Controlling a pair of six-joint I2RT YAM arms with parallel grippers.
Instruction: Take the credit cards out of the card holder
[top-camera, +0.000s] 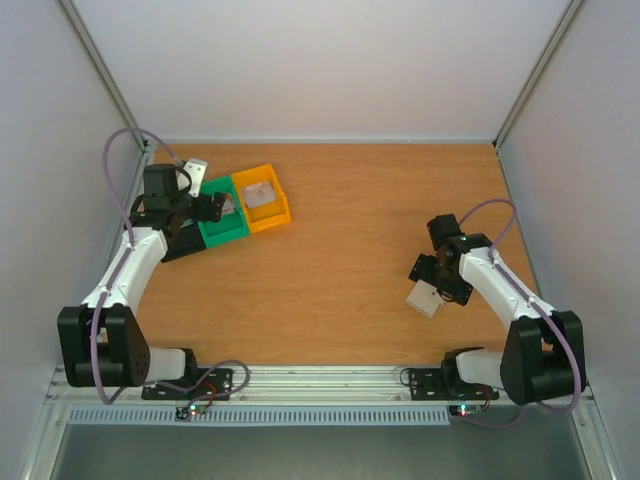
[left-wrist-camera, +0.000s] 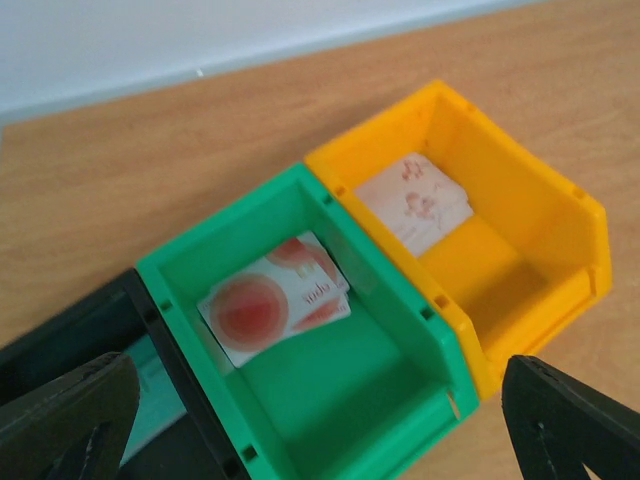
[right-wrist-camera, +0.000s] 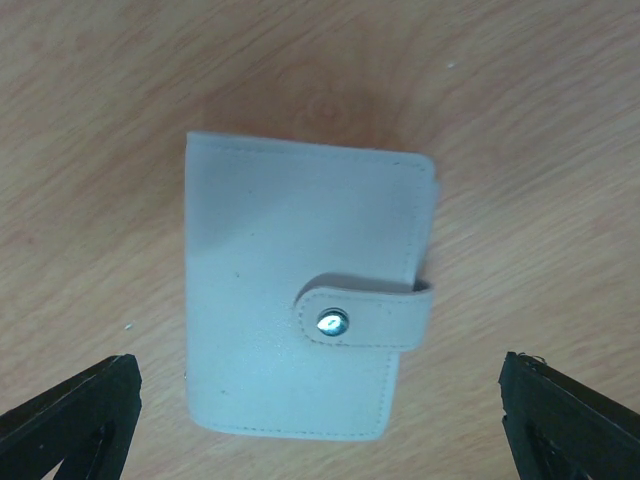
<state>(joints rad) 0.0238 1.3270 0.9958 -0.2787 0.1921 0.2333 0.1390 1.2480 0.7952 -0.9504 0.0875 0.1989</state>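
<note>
The card holder (right-wrist-camera: 300, 300) is a whitish folded sleeve, closed by a tab with a metal snap (right-wrist-camera: 333, 322). It lies flat on the table under my right gripper (right-wrist-camera: 320, 425), which is open and empty with a finger on each side of it. It also shows in the top view (top-camera: 426, 299). A reddish-pink card (left-wrist-camera: 272, 305) lies in the green bin (left-wrist-camera: 400, 400). A pale card with red marks (left-wrist-camera: 415, 203) lies in the yellow bin (left-wrist-camera: 545, 230). My left gripper (left-wrist-camera: 320, 430) is open and empty above the green bin.
A black bin (left-wrist-camera: 60, 335) stands left of the green bin, with a pale bluish flat piece (left-wrist-camera: 155, 390) partly showing inside. The three bins stand in a row at the back left (top-camera: 240, 210). Bare wooden table (top-camera: 340, 270) lies between the arms.
</note>
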